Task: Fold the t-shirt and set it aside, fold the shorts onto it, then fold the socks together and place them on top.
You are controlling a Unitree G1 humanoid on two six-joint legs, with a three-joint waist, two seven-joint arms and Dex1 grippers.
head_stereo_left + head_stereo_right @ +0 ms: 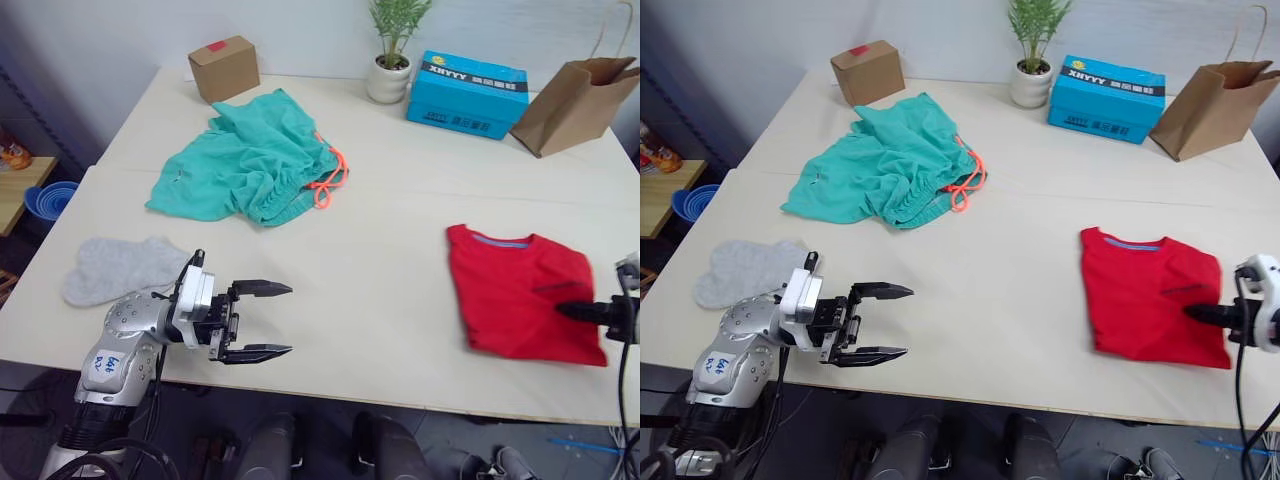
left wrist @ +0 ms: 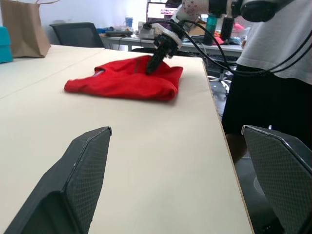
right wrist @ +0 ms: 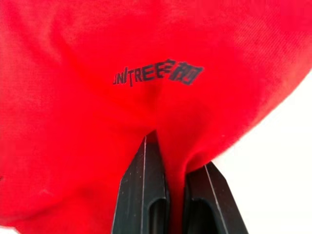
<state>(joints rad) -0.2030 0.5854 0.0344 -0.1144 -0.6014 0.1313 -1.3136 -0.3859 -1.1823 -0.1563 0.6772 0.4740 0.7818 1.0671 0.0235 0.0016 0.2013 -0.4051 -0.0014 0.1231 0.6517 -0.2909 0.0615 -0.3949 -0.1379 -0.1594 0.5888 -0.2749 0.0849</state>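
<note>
The folded red t-shirt (image 1: 515,290) lies at the table's right front. My right gripper (image 1: 565,310) is shut on its near right edge, with red cloth pinched between the two black fingers (image 3: 146,195). The teal-green shorts (image 1: 250,160) lie crumpled at the back left, orange drawstring (image 1: 328,183) trailing to the right. The light grey socks (image 1: 115,268) rest flat at the front left. Just right of the socks, my left gripper (image 1: 289,319) hovers open and empty over the front edge, pointing toward the t-shirt (image 2: 126,80).
Along the back edge stand a cardboard box (image 1: 223,67), a potted plant (image 1: 389,78), a blue carton (image 1: 468,92) and a brown paper bag (image 1: 575,102). Blue bowls (image 1: 50,198) sit on a low side table to the left. Bare table (image 1: 380,270) separates the garments.
</note>
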